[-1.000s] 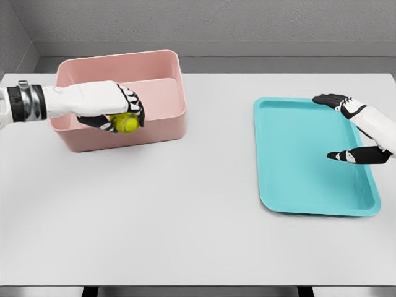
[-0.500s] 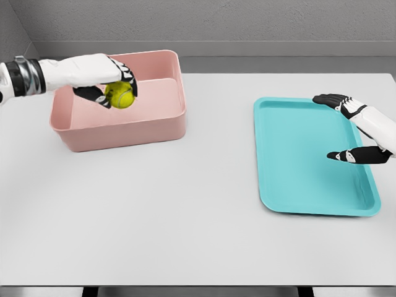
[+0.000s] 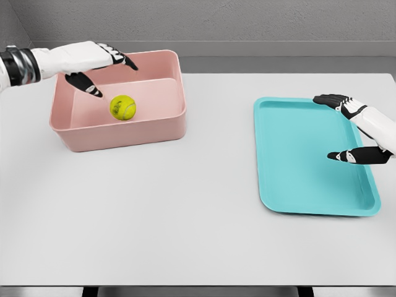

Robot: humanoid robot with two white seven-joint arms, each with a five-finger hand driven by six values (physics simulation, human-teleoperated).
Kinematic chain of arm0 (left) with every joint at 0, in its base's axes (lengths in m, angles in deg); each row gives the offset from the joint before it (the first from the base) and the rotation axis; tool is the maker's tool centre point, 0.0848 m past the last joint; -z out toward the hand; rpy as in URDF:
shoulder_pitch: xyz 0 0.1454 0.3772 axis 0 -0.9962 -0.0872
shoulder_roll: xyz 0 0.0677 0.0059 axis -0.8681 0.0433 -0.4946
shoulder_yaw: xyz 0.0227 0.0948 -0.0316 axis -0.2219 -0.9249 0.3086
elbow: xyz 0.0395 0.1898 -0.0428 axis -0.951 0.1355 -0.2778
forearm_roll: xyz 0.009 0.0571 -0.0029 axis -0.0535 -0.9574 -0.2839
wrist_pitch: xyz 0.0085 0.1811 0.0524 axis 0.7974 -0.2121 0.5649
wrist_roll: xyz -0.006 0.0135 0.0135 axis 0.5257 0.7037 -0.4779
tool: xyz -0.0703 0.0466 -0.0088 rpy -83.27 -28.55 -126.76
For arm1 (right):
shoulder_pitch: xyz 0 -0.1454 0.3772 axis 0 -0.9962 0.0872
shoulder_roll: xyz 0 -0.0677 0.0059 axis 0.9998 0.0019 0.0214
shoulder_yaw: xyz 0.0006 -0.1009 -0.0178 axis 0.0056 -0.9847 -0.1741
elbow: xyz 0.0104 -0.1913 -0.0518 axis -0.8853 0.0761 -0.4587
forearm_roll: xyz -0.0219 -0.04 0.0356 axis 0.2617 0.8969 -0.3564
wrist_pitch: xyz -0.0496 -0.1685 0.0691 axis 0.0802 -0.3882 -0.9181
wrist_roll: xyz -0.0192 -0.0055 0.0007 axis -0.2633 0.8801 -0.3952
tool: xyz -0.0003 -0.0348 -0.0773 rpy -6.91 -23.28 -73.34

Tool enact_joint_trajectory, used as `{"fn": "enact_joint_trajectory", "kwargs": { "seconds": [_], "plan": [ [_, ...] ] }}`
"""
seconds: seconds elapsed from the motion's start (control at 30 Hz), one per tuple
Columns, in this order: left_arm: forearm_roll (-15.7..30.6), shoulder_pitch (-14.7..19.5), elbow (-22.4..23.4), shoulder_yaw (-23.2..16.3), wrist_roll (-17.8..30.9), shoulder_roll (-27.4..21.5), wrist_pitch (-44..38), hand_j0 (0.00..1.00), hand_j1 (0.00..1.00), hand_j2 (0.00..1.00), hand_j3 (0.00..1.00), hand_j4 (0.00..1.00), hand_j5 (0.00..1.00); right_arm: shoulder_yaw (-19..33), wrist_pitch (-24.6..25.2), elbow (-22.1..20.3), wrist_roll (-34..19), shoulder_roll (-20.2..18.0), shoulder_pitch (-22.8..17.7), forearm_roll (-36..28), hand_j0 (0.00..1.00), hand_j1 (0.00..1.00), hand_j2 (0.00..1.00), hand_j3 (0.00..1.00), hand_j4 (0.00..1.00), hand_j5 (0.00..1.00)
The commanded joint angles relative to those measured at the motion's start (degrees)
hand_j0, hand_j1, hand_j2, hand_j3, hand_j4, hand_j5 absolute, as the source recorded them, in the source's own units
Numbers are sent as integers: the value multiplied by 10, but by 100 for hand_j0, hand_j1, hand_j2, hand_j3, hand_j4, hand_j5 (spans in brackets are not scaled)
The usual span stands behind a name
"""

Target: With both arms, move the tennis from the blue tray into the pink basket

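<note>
A: From the head view, where is the tennis ball (image 3: pixel 123 107)?

B: Inside the pink basket (image 3: pixel 162 127), left of its middle. I cannot tell whether it is resting on the floor or just above it.

A: And the left hand (image 3: pixel 93 62)?

B: Released. Its fingers are spread over the basket's back left corner, above the ball and apart from it, holding nothing. I judge the drop as made, which would explain the hand sitting over the basket.

A: The right hand (image 3: pixel 352 127)?

B: Open too, thumb and fingers stretched wide over the right edge of the blue tray (image 3: pixel 291 161), gripping nothing. The tray shows nothing else on it.

A: Shapes and surfaces?

B: The ball is round, yellow-green and fuzzy-looking. The basket is a smooth, deep box with rounded corners. The tray is shallow with a low rim. Both sit on a plain white table (image 3: pixel 185 210).
</note>
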Motion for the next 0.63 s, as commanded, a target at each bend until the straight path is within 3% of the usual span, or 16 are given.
{"fn": "enact_joint_trajectory", "kwargs": {
  "seconds": [0.0, 0.33, 0.6],
  "plan": [
    [5, 0, 1, 10, -1, -1, -1, 100, 100, 100, 100, 100, 100, 0, 2, 7, 0, 0, 0, -5, 100, 100, 100, 100, 100, 100],
    [9, -12, -2, 29, -2, -62, -1, 100, 100, 100, 100, 100, 100, -1, 2, 7, 0, 0, 0, -5, 100, 100, 100, 100, 100, 100],
    [45, -41, -28, 29, -3, -117, -1, 100, 100, 100, 100, 100, 100, -1, 2, 8, 0, 0, 0, -5, 100, 100, 100, 100, 100, 100]
  ]
}}
